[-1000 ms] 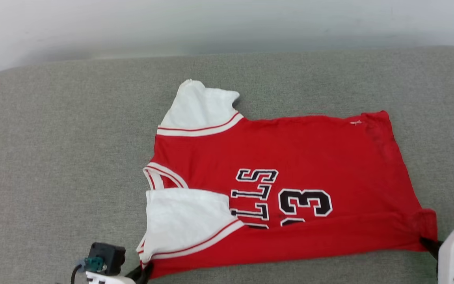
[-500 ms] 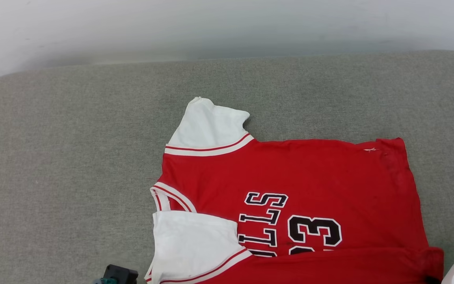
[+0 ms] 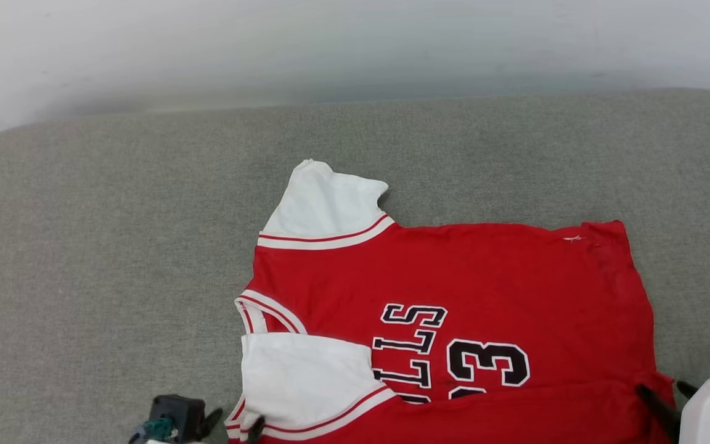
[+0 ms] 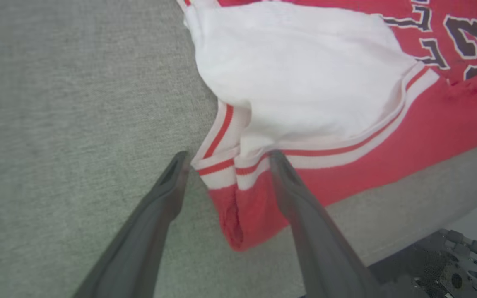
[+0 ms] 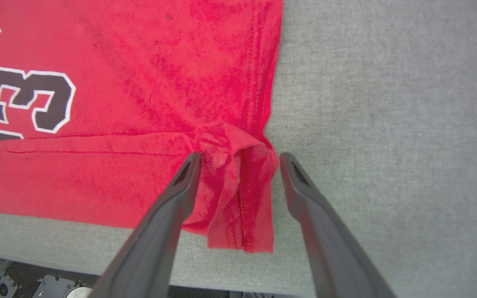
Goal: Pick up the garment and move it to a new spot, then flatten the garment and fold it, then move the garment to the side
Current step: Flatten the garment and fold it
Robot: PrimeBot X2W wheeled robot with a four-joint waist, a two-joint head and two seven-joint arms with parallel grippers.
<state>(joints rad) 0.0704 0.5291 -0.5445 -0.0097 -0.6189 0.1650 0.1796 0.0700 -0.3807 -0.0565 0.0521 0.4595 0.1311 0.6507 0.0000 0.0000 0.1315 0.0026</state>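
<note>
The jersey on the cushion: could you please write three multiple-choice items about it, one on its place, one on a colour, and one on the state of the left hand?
1. Where does the garment lie?
A. in a basket
B. on a grey cushion
C. on a wooden floor

2. What colour are its sleeves?
A. white
B. black
C. blue

3. How is the left hand?
A. shut on a sleeve
B. shut, away from the cloth
C. open, with a corner of the cloth between its fingers

Answers: 1 B, grey fabric surrounds the garment. 2 A, both sleeves are white with red-striped trim. 3 C, the left wrist view shows the fingers spread apart around the corner.
</note>
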